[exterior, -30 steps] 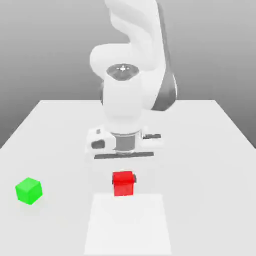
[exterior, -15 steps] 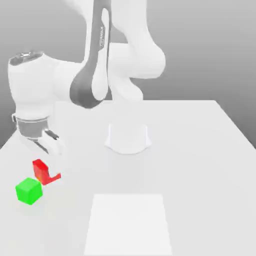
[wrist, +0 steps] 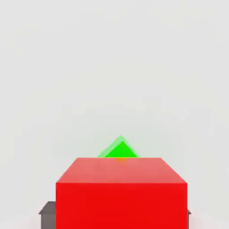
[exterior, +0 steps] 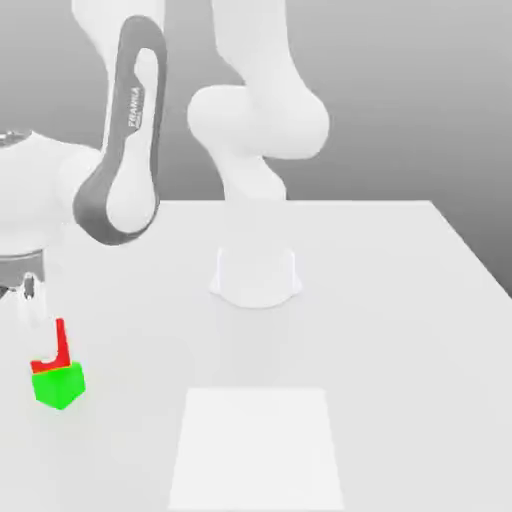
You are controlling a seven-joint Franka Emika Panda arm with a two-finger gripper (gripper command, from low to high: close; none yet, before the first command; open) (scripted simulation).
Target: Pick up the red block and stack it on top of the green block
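- A white robot arm reaches down over a pale grey table (exterior: 400, 300), its hand at the exterior view's left edge, just above the green block (exterior: 57, 385).
- The gripper (exterior: 42, 335) points downward and its fingers are clamped on the red block (exterior: 55, 348); one pale finger (exterior: 30, 310) partly hides the cube, so only an L-shaped patch of red shows.
- The red block sits directly over the green block, very close to its top face. Whether the two are touching cannot be told from here.
- In the hand view, the red block (wrist: 120, 192) is large in the foreground, with one green corner (wrist: 118, 150) peeking out beyond its far edge. Dark fingertips (wrist: 47, 209) flank the red cube's sides.
- The green block rests on the table well to the exterior view's left of the arm's round white base (exterior: 255, 275). A lighter square patch (exterior: 255, 450) lies on the table nearer the viewer than that base.
- Handling, as a judgement: both cubes look rigid, light and matte, so not especially slippery. The grip on two opposite flat faces looks sound.
- The stack seems nearly made. The green corner showing hints the cubes are turned relative to each other, so the red one could sit skewed.
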